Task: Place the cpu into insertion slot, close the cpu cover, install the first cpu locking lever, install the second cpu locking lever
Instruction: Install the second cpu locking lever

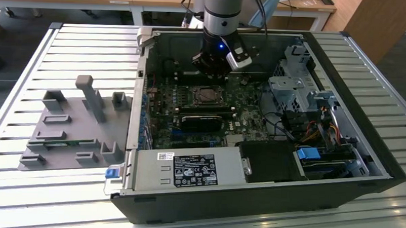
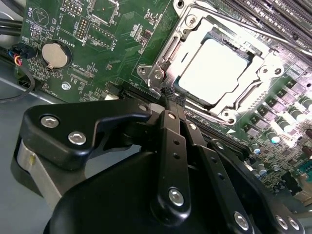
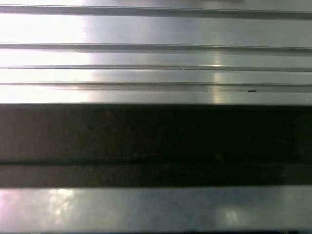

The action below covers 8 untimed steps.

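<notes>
While you watch, progress: cpu seated in insertion slot.
Cover: cpu cover down.
Gripper: fingers pinched together, empty.

Ribbed silvery metal surface across view; dark band beneath it; another silvery strip below.

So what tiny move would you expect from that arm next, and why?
Probably a short push of a locking lever down along the socket's side, though that is a guess. In the second wrist view the cpu already lies in the insertion slot with the cpu cover framing it, and the gripper, fingers together, sits at the socket's corner holding nothing.
</notes>
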Available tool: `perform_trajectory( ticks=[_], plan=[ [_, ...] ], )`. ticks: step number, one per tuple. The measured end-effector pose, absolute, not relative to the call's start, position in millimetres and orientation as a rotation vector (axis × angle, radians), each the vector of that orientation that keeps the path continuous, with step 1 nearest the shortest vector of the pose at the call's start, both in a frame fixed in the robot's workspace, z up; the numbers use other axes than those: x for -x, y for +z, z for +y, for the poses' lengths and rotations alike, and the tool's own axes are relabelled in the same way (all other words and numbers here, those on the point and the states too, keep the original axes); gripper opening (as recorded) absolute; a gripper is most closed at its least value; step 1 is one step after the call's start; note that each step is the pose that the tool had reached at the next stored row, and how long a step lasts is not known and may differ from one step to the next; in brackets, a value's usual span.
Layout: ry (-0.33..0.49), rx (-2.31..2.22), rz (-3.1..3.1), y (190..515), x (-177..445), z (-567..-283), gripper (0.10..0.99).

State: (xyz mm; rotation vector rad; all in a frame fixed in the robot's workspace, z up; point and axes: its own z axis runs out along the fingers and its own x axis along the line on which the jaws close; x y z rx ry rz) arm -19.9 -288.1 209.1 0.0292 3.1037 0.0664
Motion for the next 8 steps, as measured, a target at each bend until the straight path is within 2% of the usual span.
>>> perform_trajectory(
  ticks=[8],
  plan=[
    [0.066, -0.029, 3.104, 209.0, 19.9, -289.6, 0.106]
  ],
)
